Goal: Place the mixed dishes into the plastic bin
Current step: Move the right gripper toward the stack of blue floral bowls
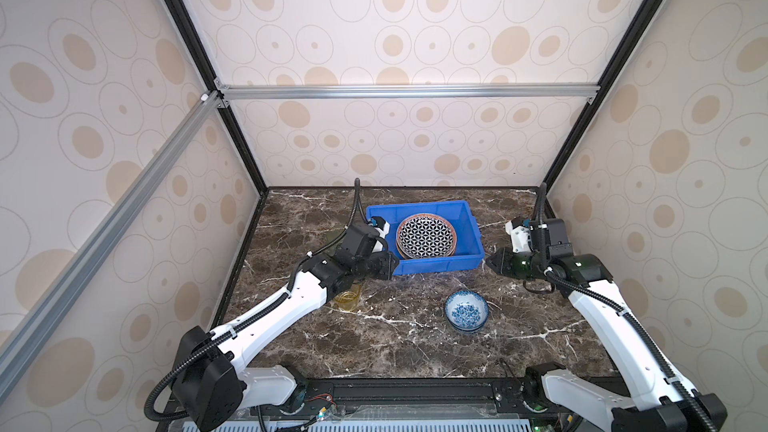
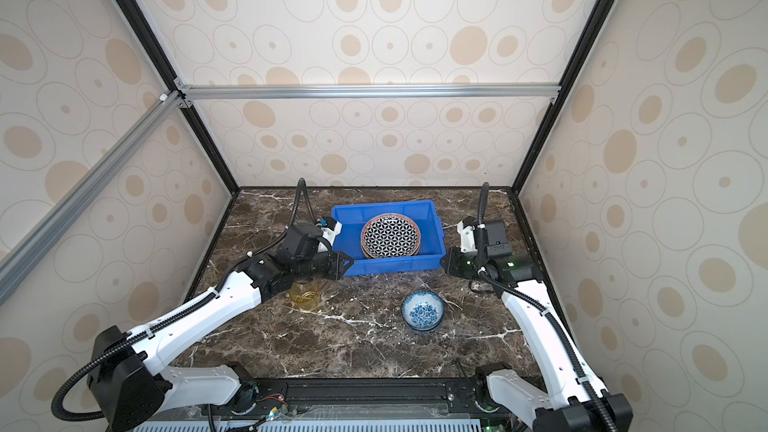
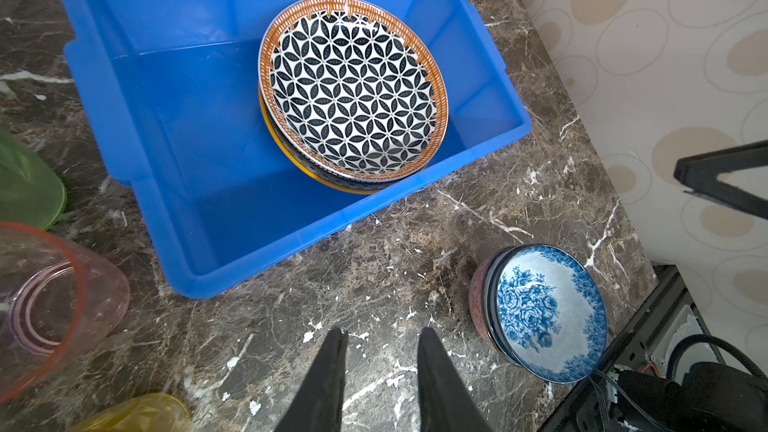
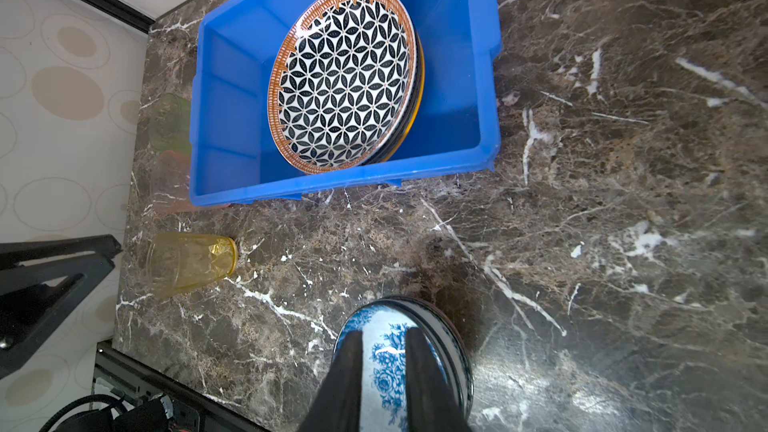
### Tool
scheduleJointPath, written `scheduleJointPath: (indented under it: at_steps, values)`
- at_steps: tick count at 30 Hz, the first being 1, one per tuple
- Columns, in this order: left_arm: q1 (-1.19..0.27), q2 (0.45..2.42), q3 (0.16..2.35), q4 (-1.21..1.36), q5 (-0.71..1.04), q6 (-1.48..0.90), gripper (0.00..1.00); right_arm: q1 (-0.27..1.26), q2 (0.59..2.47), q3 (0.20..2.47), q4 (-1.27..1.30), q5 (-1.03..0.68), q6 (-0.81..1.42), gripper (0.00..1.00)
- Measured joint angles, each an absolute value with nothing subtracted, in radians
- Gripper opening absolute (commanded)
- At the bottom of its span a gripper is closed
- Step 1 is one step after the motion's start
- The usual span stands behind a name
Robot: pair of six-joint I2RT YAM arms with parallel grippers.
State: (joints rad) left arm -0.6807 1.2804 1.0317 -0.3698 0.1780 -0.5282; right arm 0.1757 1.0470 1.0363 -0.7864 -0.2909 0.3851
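Tabletop (image 1: 374, 351): dark brown marble, white veins.
Walls (image 1: 415, 27): beige, tan ovals.
Crossbar (image 1: 407, 91): silver aluminium.

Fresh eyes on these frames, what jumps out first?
The bright blue bin at the back of the dark marble table, with a black-and-white petal-pattern plate topping a stack inside it. Then the blue-floral bowl in front of the bin, and a yellow cup partly hidden by the left arm.

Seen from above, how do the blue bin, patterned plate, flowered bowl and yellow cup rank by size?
1. blue bin
2. patterned plate
3. flowered bowl
4. yellow cup, unsure: the left arm hides part of it.
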Motion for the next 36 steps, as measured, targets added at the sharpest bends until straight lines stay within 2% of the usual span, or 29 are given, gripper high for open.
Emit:
scheduleJointPath:
  at_steps: [17,36]
  values:
    - [-0.699,1.302,1.031,-0.36,0.2,-0.551,0.31,0.176,0.905,0.996,-0.942,-0.24,0.365,0.22]
    - [-0.756,1.303,1.036,-0.38,0.189,-0.565,0.3,0.176,0.821,0.949,-1.003,-0.242,0.379,0.22]
